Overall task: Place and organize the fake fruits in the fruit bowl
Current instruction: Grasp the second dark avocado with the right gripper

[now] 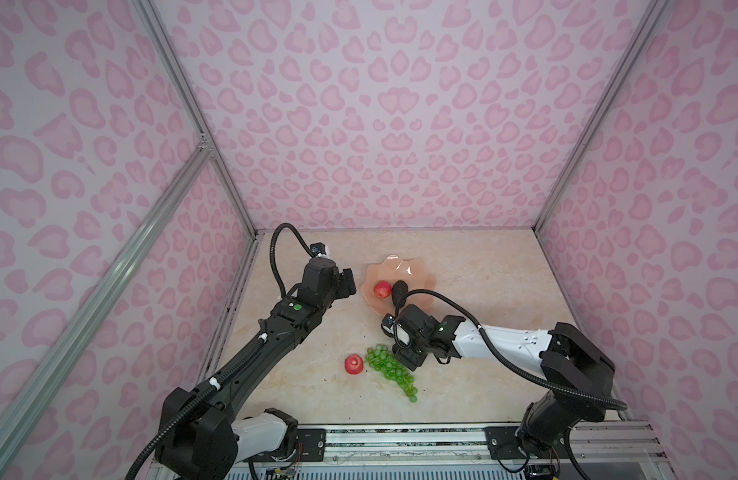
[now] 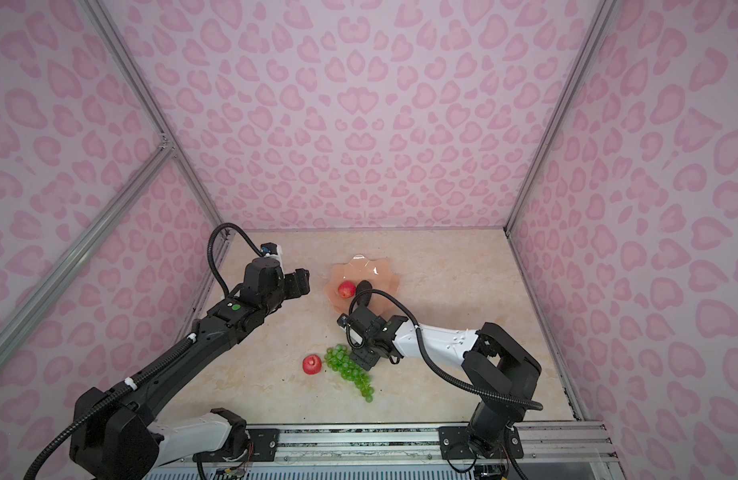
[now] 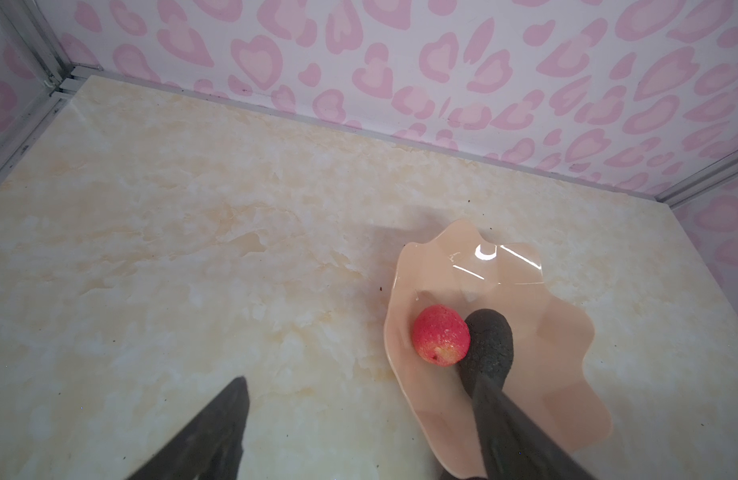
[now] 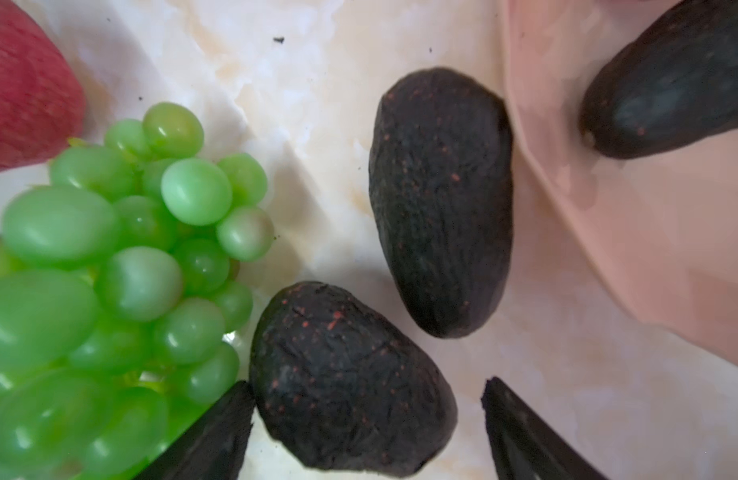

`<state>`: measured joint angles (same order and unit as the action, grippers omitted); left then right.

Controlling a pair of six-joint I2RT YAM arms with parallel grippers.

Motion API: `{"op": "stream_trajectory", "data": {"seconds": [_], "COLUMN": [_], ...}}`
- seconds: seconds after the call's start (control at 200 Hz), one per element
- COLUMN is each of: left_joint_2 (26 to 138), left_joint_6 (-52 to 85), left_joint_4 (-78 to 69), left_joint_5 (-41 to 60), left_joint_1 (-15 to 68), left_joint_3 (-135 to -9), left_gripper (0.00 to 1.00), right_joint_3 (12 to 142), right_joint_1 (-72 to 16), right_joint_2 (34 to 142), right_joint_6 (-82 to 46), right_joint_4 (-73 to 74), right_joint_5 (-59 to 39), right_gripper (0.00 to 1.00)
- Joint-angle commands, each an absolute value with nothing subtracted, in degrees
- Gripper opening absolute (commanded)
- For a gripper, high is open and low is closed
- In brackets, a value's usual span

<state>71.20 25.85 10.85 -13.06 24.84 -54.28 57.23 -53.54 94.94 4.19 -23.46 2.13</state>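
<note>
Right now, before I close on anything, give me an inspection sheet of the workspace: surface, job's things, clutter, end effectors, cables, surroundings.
Surface: beige marble-look tabletop, flat.
Job's things: fruit bowl holds one red fruit and the bowl avocado. The far loose avocado, near loose avocado, grapes and second red fruit lie on the table.
Clutter: only small dark specks.
End effectors: left end effector open, empty, beside the bowl; right end effector open, astride the near loose avocado.
Cables: right arm conduit loops across the bowl's near edge in both top views; left arm conduit is clear of the fruits.
Surroundings: pink heart-print walls, aluminium frame.
</note>
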Motion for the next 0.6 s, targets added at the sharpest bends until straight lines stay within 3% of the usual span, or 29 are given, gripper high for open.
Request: {"op": "stream_trajectory", "data": {"seconds": [0.0,0.155,0.305,0.455,0.595], "left_joint_2": [70.4,69.6,69.0,68.6,68.5], "left_joint_6": [25.9,25.8,25.8,25.7,25.8], "left_joint_4": [11.0,11.1,11.2,11.2,10.7], "left_joint_5": [-13.9,-14.2,-14.6,-14.8,-15.3], "left_joint_1": [24.6,24.4,23.9,23.8,23.5], "left_joint_3": [-53.9,-53.4,-52.8,-52.5,-52.1], "left_gripper": [0.86,0.86,0.86,0.86,0.86], "right_joint_3": [57.7,58.4,57.2,55.6,54.4], "right_joint_1": [-53.6,-53.6,-53.7,-54.3,-54.3], "right_joint_2": [95.9,98.1,97.8,94.2,89.0], "right_joint_6": [5.3,5.1,2.7,-0.1,-4.4], "right_joint_4": [-22.9,-23.7,-23.8,-25.8,-29.7], "right_joint_5": [5.6,3.3,0.5,2.2,5.0], "right_gripper": [0.85,0.76,0.57,0.4,0.33]}}
